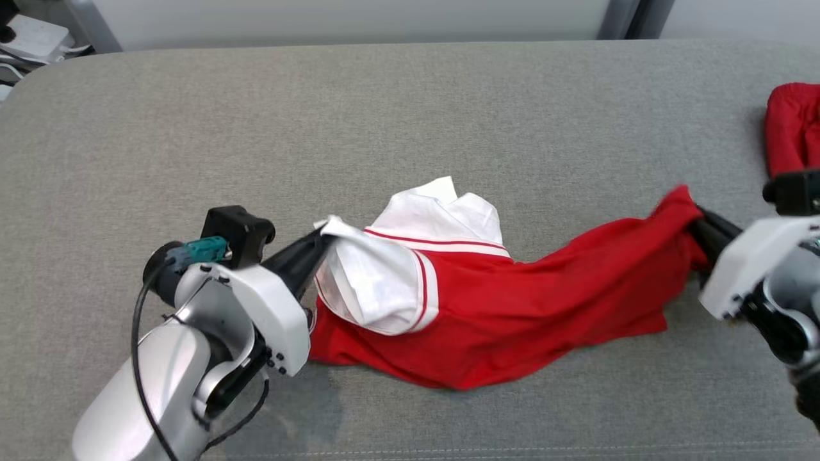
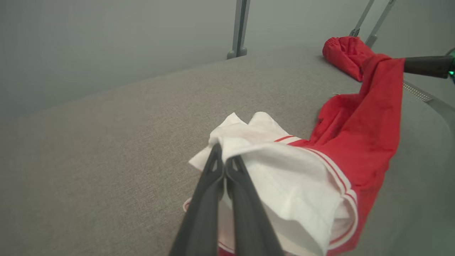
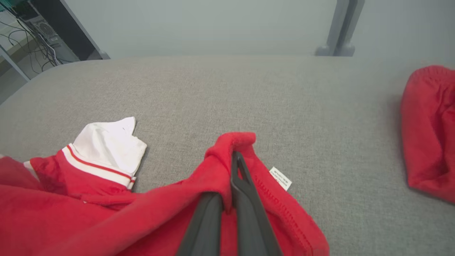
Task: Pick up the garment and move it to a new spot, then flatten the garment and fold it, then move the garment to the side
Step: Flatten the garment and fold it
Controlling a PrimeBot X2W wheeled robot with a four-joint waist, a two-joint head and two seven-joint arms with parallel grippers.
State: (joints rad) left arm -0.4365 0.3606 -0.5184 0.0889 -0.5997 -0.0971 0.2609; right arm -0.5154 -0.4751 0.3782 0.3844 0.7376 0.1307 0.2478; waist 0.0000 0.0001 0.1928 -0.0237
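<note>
Tense stretch: left claw [image 1: 322, 237] pinches the red-and-white jersey [image 1: 512, 307] at its white end, right claw [image 1: 695, 221] at the red end. Shallow bites, so pulling taut could slip one free.

Head cam: high, looking forward and down on grey cushion [image 1: 410, 115]; left gripper [image 1: 323, 238] and right gripper [image 1: 697, 221] enter from lower corners, garment [image 1: 512, 301] strung between them; left wrist cam: low, close behind its fingers [image 2: 206, 199], facing along garment toward right gripper; right wrist cam: equally close, facing cushion's far edge; all three share garment and second red cloth [image 1: 794, 128].
</note>
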